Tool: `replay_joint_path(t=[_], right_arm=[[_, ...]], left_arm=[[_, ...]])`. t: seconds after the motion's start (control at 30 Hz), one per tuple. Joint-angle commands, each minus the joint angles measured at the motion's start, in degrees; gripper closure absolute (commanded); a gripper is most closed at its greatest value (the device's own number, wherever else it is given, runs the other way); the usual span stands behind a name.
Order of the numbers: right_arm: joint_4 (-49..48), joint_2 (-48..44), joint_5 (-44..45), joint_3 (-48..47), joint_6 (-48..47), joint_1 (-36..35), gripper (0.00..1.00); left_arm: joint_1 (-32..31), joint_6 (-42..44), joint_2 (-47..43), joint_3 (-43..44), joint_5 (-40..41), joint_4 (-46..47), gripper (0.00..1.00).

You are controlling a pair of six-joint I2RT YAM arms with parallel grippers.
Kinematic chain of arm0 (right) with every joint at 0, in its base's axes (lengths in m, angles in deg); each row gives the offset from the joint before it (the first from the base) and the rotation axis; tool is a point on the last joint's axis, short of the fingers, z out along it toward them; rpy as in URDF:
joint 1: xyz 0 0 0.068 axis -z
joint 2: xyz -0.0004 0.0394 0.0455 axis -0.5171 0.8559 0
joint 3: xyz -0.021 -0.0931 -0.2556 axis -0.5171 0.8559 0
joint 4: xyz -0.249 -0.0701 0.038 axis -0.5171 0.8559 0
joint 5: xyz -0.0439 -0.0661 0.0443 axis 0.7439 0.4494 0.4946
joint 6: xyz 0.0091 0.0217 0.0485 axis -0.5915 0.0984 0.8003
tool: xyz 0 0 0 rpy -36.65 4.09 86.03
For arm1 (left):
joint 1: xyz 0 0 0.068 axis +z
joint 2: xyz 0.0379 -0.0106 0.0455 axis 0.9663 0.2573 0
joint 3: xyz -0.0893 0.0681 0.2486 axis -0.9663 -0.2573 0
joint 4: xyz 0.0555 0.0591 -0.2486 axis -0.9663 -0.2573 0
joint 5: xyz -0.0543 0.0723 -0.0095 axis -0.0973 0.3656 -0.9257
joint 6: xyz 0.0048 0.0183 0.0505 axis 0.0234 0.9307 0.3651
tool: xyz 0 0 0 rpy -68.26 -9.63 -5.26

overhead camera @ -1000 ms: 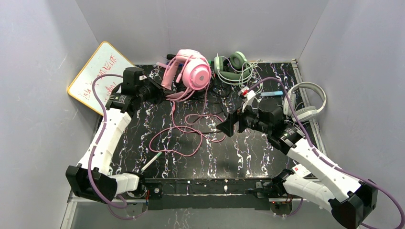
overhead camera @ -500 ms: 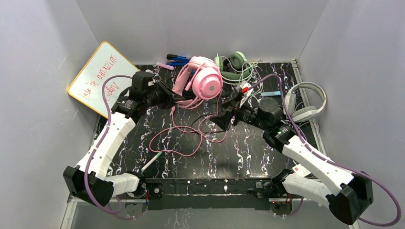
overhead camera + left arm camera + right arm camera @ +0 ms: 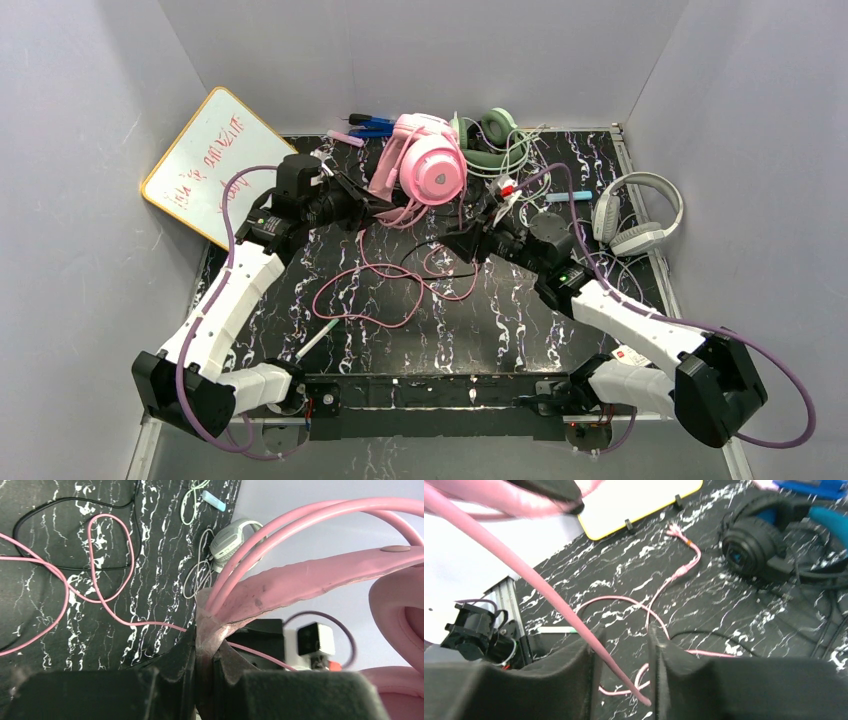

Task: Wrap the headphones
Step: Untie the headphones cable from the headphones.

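The pink headphones (image 3: 432, 165) hang lifted over the back of the table, and my left gripper (image 3: 366, 206) is shut on their headband (image 3: 310, 575). Their pink cord (image 3: 380, 292) trails down into loops on the black marbled table (image 3: 520, 320). My right gripper (image 3: 468, 243) sits just right of the cups. In the right wrist view its jaws (image 3: 621, 635) stand apart with a taut stretch of the pink cord (image 3: 549, 595) running between them, touching the right finger low down. The black-and-blue headphones (image 3: 759, 545) lie on the table beyond it. The white-grey headphones (image 3: 640, 215) lie at the right edge.
Green headphones (image 3: 490, 140) lie at the back behind the pink pair, with a light-blue marker near them. A yellow-rimmed whiteboard (image 3: 205, 160) leans at the back left. A pen (image 3: 315, 340) lies near the front left. Grey walls close in three sides.
My left gripper carried the pink headphones to the right. My right arm swung left and forward toward them, and its jaws narrowed around the pink cord.
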Motion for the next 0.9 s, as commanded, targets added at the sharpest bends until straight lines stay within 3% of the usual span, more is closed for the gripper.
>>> replay_joint_path(t=[0.0, 0.1, 0.23, 0.43, 0.67, 0.87], right_arm=[[-8.1, 1.1, -2.0, 2.6, 4.5, 0.8, 0.68], [-7.6, 0.6, -2.2, 2.1, 6.5, 2.0, 0.9], [-3.4, 1.8, -3.8, -1.4, 8.0, 5.1, 0.99], [1.2, 7.3, -10.3, -8.0, 10.3, 10.8, 0.99], [3.4, 7.7, -8.4, -7.5, 13.0, 15.7, 0.99], [0.0, 14.5, -20.9, -8.0, 17.2, 15.6, 0.99]], left_arm=[[-0.3, -2.7, -3.1, 0.0, -4.9, 5.7, 1.0], [-0.5, -1.8, -3.0, -2.0, -5.3, 5.7, 1.0], [-1.3, -1.9, -2.9, -4.8, -6.2, 6.7, 1.0], [-3.0, -1.1, -2.2, -6.1, -6.6, 8.1, 1.0], [-3.2, -3.1, -3.9, -8.2, -6.7, 9.5, 1.0], [-4.4, -6.9, -3.2, -6.9, -9.1, 15.3, 1.0]])
